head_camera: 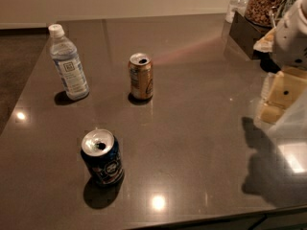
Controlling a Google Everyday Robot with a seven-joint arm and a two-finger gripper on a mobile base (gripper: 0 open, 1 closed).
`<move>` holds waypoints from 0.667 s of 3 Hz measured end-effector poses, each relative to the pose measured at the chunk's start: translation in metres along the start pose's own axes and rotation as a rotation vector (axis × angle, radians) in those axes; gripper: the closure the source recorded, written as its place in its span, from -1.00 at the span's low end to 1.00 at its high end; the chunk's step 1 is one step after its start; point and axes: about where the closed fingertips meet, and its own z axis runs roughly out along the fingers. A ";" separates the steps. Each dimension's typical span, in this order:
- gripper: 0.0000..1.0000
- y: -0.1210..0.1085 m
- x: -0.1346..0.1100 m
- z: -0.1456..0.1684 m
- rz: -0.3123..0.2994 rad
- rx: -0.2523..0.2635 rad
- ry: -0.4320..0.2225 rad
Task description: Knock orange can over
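Observation:
The orange can stands upright on the dark table, a little behind its middle, with its silver top open. My gripper hangs at the right edge of the view, above the table's right side. It is far to the right of the can and slightly nearer the front, and touches nothing. Its shadow falls on the table below it.
A dark blue can stands upright at the front left. A clear water bottle stands at the back left. A dark rack with snack containers sits at the back right corner. The table's front edge runs along the bottom.

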 end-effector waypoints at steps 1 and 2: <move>-1.00 -0.012 -0.034 0.019 -0.002 -0.017 -0.047; -1.00 -0.027 -0.082 0.049 0.022 -0.014 -0.128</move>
